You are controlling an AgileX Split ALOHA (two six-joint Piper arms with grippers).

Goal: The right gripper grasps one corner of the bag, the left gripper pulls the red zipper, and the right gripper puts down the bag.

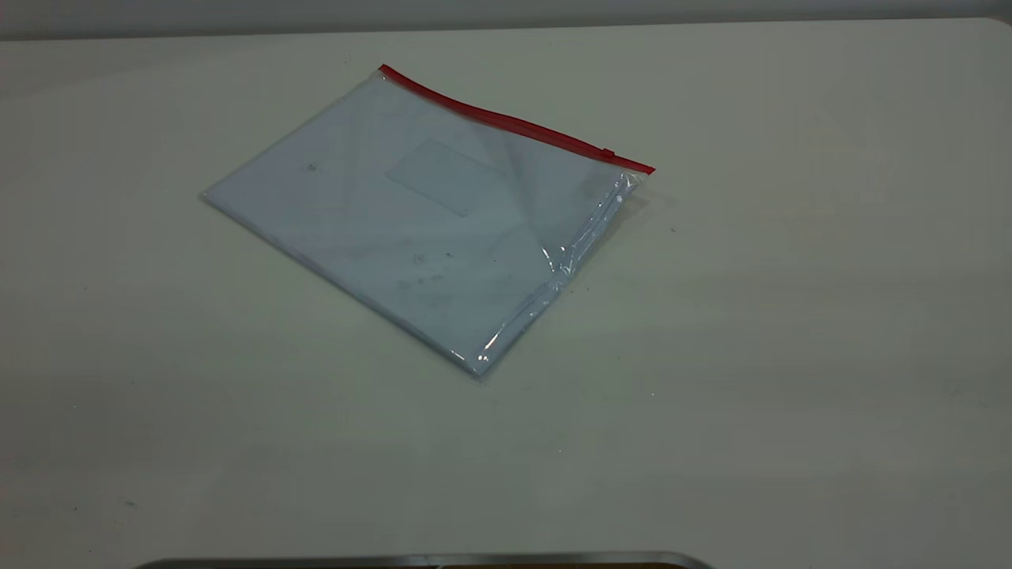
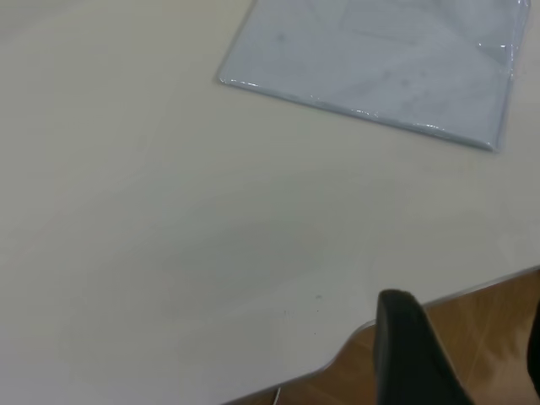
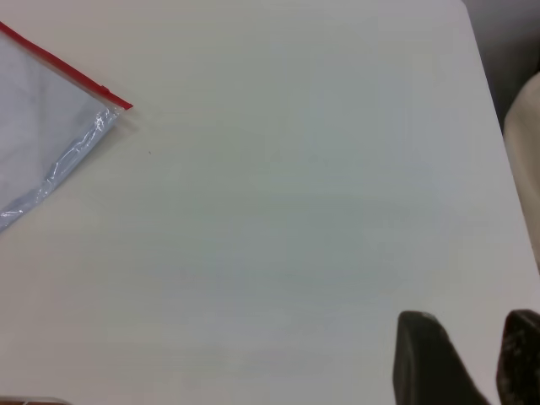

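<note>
Lying flat mid-table (image 1: 791, 356), the bag (image 1: 411, 229) waits untouched, red zipper (image 1: 506, 120) along its far edge, slider (image 1: 607, 153) near the right corner (image 1: 644, 167). Both grippers hang back: right gripper (image 3: 472, 354) parted, empty; left gripper (image 2: 460, 354) parted, empty.

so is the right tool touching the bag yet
Apart. The right wrist view shows the right tool over bare table, with the bag lying far off, a wide gap between.
</note>
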